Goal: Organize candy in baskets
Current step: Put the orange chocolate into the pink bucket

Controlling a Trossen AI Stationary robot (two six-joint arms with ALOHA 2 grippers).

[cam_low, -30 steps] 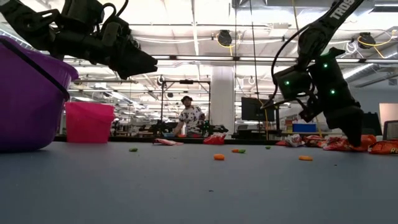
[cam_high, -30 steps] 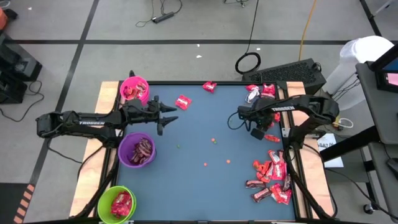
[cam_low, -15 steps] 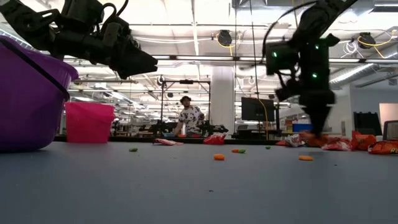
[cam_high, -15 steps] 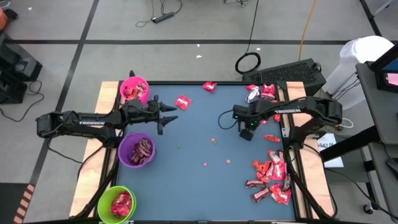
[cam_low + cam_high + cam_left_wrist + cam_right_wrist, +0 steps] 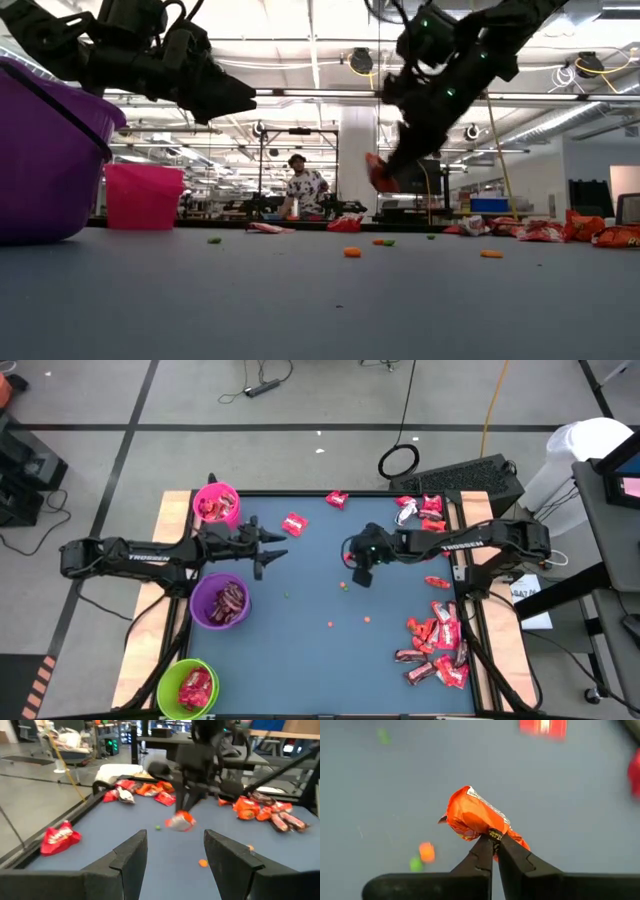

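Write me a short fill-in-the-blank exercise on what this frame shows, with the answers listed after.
1. The right gripper is shut on a wrapped candy whose wrapper is ____.
2. That candy is held ____ the table, not resting on it.
3. The left gripper has its fingers ____ and holds nothing.
4. The tub nearest the left gripper in the high view is coloured ____.

Missing words: orange-red; above; open; purple

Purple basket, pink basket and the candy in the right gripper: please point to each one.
purple basket (image 5: 204, 616), high view, on its rim.
pink basket (image 5: 198, 492), high view, on its rim.
candy (image 5: 475, 817), right wrist view, on the middle of its orange wrapper.
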